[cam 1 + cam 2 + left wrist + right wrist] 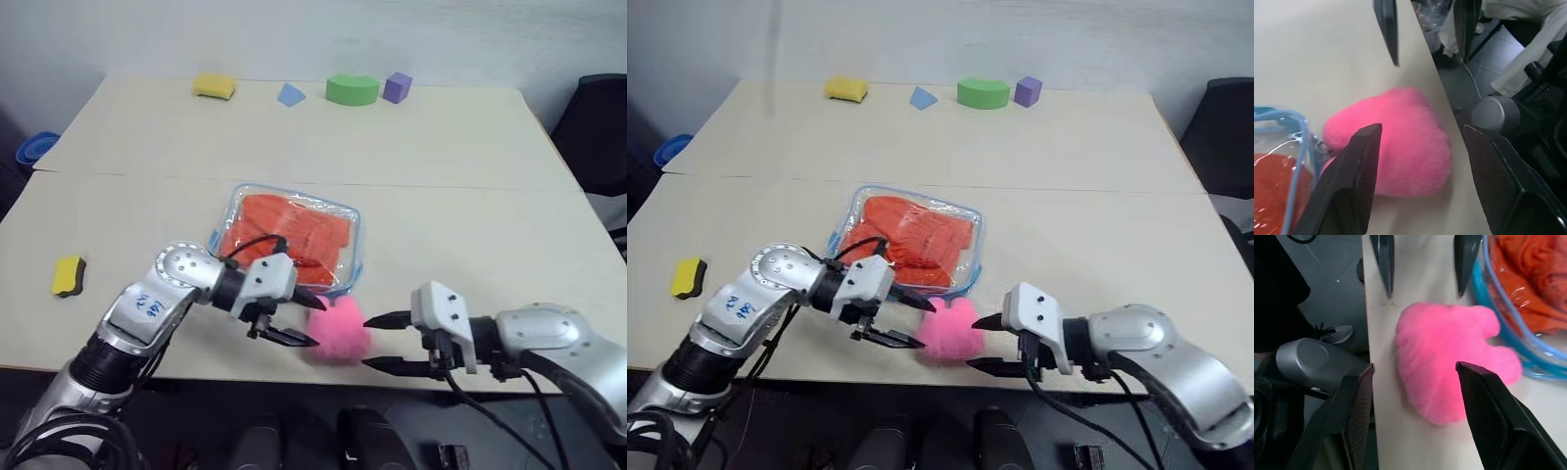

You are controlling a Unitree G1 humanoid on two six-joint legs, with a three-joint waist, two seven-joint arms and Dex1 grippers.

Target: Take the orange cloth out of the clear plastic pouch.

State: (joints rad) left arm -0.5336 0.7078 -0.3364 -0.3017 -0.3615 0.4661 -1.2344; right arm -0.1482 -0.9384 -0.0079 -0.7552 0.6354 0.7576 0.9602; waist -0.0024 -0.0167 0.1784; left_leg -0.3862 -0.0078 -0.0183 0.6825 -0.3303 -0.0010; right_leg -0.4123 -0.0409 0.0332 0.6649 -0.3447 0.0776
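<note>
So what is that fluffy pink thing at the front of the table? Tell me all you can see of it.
The pink plush is a small soft toy of fuzzy bright pink fabric, rounded and lobed, a bit like a heart. It lies flat at the table's front edge, against the near corner of the clear plastic pouch with the orange cloth inside. The left claw and right claw flank it, both open, neither gripping.

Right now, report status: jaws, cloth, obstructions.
Left gripper and right gripper: jaws open, empty. Orange cloth inside clear pouch. Pink plush between grippers, against pouch.
</note>
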